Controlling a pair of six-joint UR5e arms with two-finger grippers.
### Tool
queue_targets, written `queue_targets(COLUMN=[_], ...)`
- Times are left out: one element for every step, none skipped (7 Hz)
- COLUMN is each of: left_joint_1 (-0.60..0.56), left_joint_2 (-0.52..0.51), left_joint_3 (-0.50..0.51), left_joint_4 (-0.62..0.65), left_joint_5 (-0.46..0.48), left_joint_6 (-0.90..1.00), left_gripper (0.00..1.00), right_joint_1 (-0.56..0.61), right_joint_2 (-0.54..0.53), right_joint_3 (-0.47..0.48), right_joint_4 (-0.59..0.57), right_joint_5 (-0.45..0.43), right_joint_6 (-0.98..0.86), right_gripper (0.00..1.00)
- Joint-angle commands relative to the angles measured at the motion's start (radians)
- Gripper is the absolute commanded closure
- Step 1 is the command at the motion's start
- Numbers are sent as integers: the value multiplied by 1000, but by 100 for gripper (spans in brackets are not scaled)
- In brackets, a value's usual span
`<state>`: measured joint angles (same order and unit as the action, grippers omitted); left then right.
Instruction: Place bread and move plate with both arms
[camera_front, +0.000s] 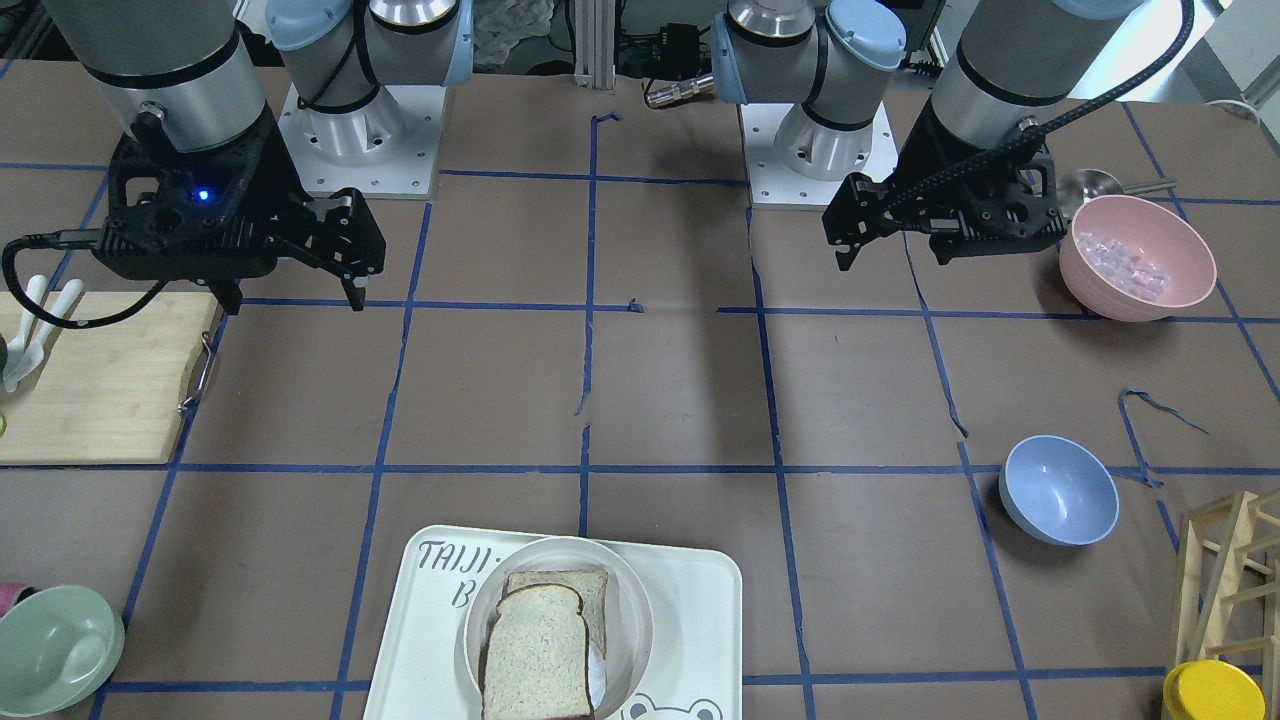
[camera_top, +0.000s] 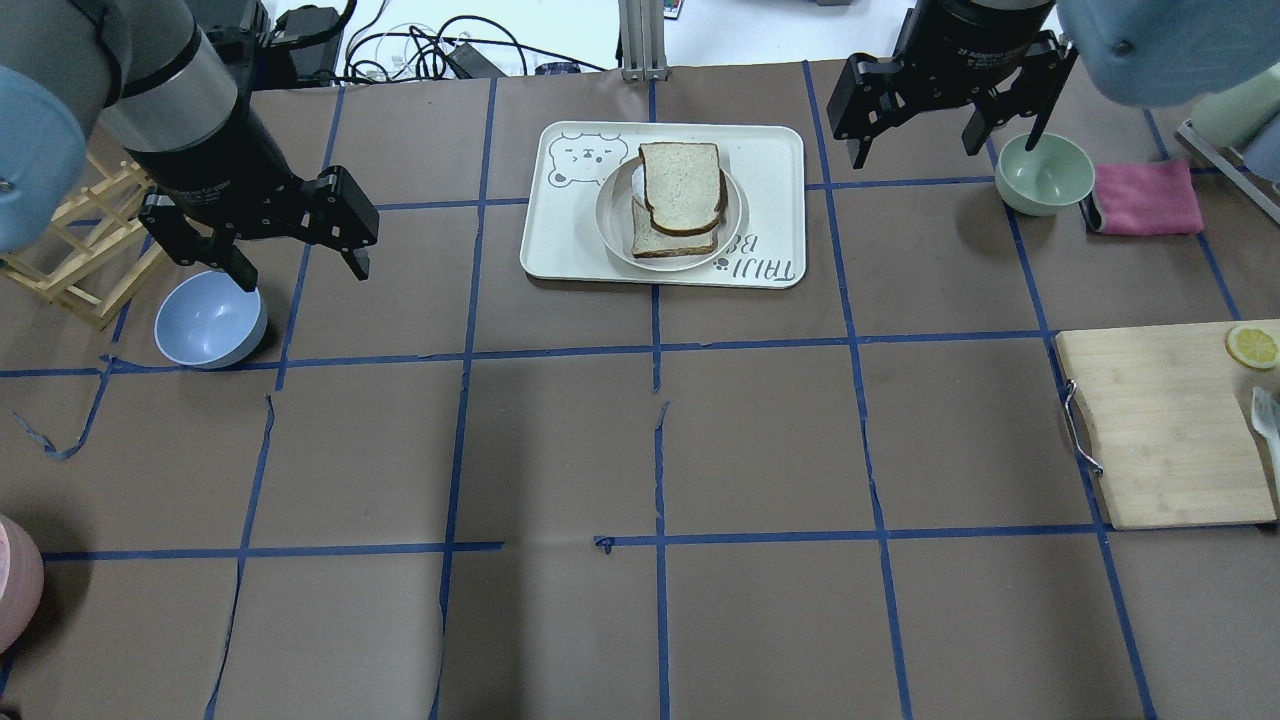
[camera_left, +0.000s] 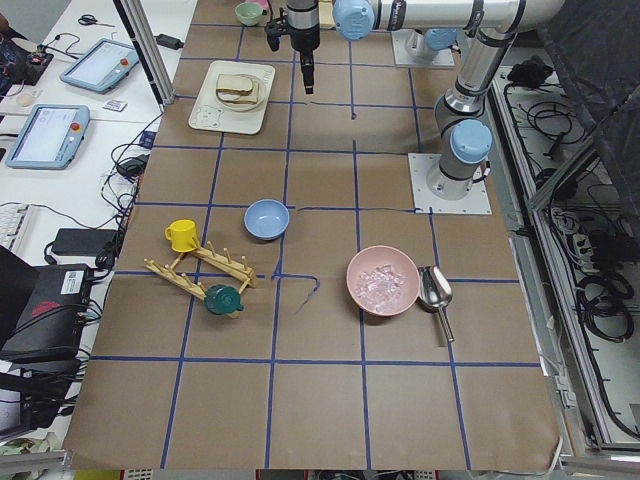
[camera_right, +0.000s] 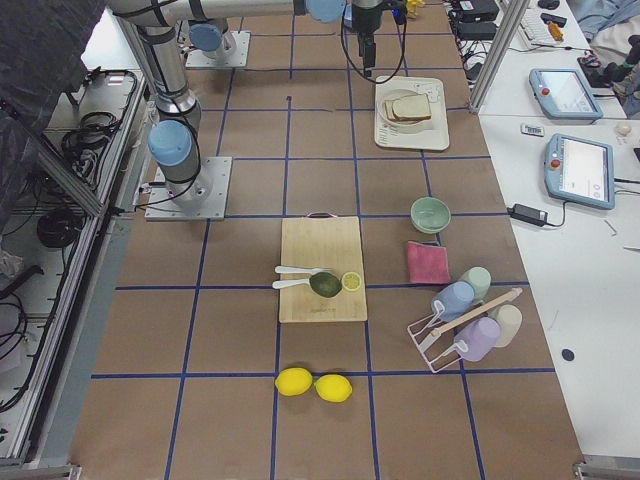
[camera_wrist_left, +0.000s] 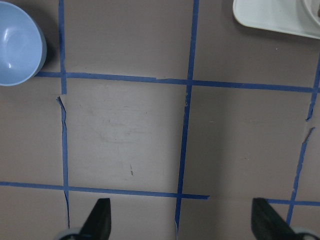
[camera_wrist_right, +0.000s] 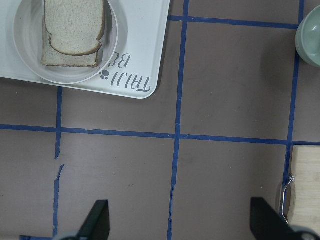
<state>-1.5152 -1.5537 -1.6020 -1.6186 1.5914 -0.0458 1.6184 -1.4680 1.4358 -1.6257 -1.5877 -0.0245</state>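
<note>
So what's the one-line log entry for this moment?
left gripper: open, empty | right gripper: open, empty | bread: atop second slice in plate | plate: on tray

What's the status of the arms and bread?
Left gripper open, empty, near blue bowl. Right gripper open, empty, near green bowl. Bread atop another slice in plate, plate on tray.

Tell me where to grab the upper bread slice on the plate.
Probably its two long side crusts, from straight above: the upper slice lies roughly flat over the lower slice in the plate, and the raised rim blocks a sideways approach.
</note>
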Motion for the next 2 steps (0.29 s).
queue_targets(left_joint_1=[-2,0], left_joint_2=[3,3], left_joint_3=[-7,-7], left_joint_4=[-1,-1], left_joint_5=[-5,-2], left_joint_6=[0,4], left_gripper=[0,0], right_joint_1=[0,0], right_joint_2=[0,0], right_joint_3=[0,0], right_joint_4=[1,1], right_joint_5=[0,0], right_joint_6=[0,0], right_gripper=[0,0])
